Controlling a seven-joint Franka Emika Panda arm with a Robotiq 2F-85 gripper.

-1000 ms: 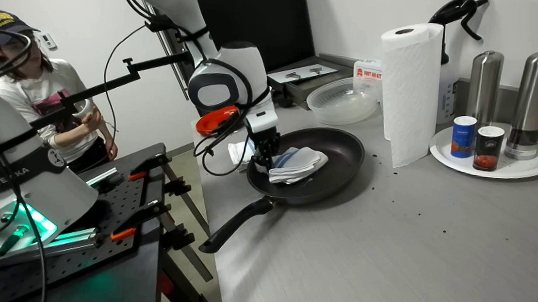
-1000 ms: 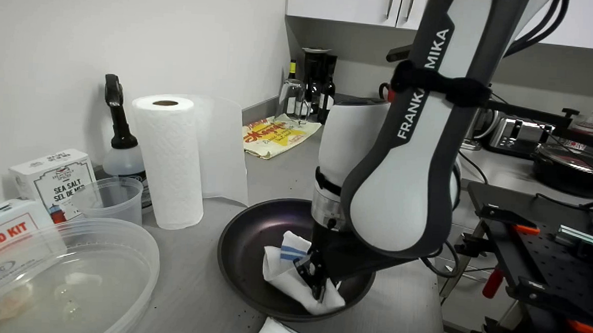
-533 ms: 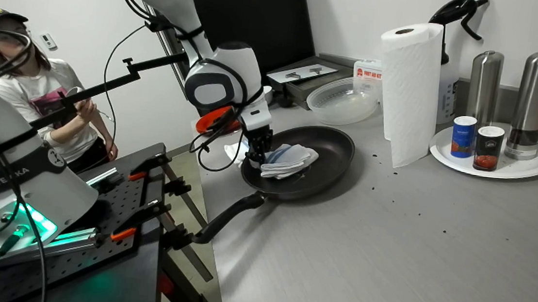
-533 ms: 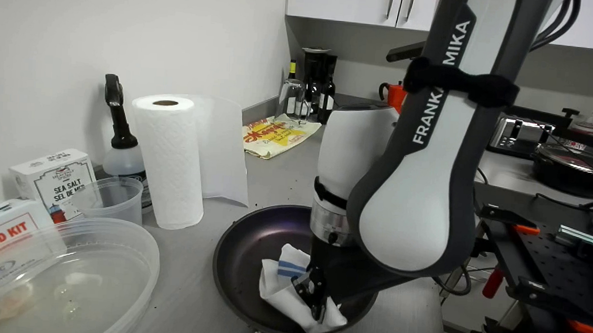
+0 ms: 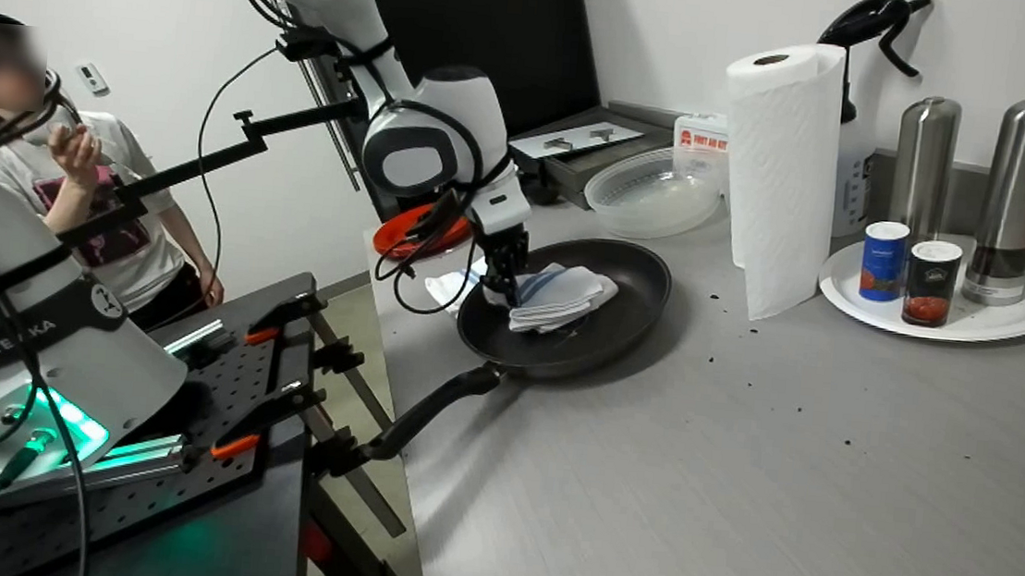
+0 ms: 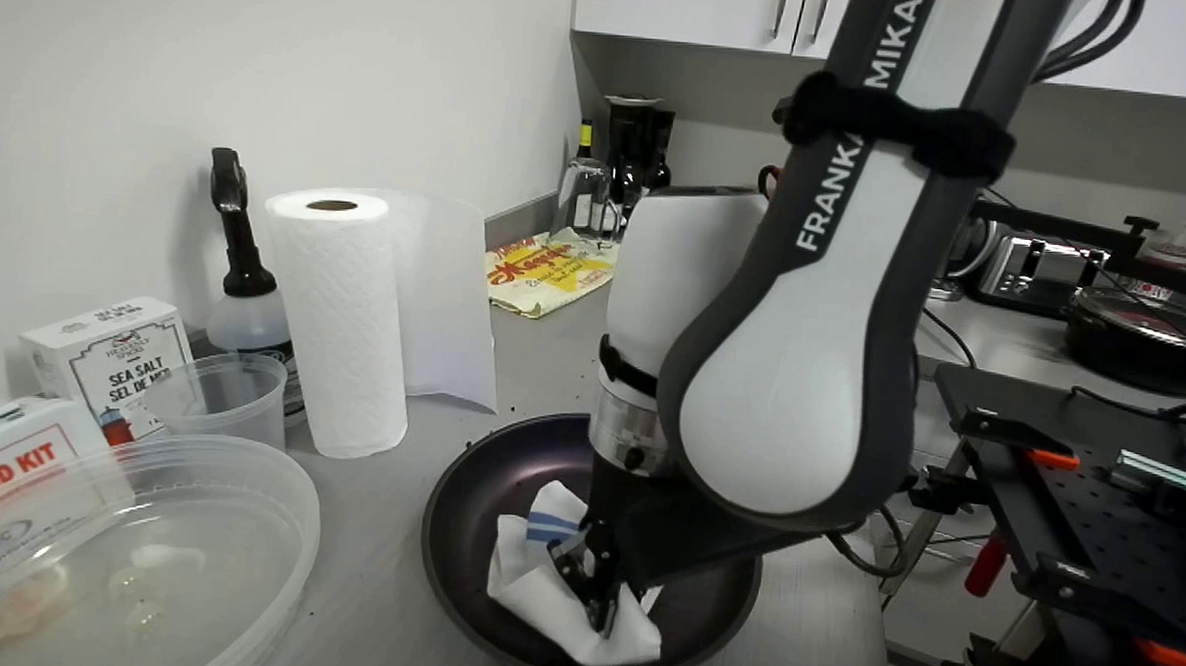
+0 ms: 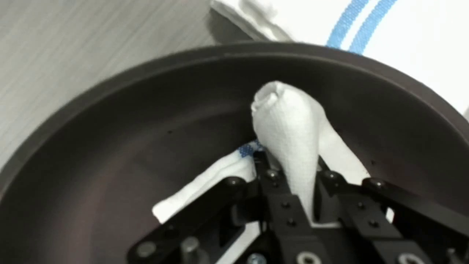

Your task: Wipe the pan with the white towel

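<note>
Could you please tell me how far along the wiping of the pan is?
Done: the gripper is shut on the white towel. In hand: probably the wiping itself, as the towel lies inside the pan in both exterior views. Left: likely lifting the towel out of the pan; after that, letting go of the towel, which is not yet released.

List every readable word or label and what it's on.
"FIRST AID KIT": first-aid box
"SEA SALT": salt box
"SEL DE ME…": salt box, ending unclear
"FRANK…MIKA": robot arm, strap between
"…RANKA E…KA": robot base, partly hidden
Too small or blurred: blue shaker, dark shaker, printed sheet, other small print
</note>
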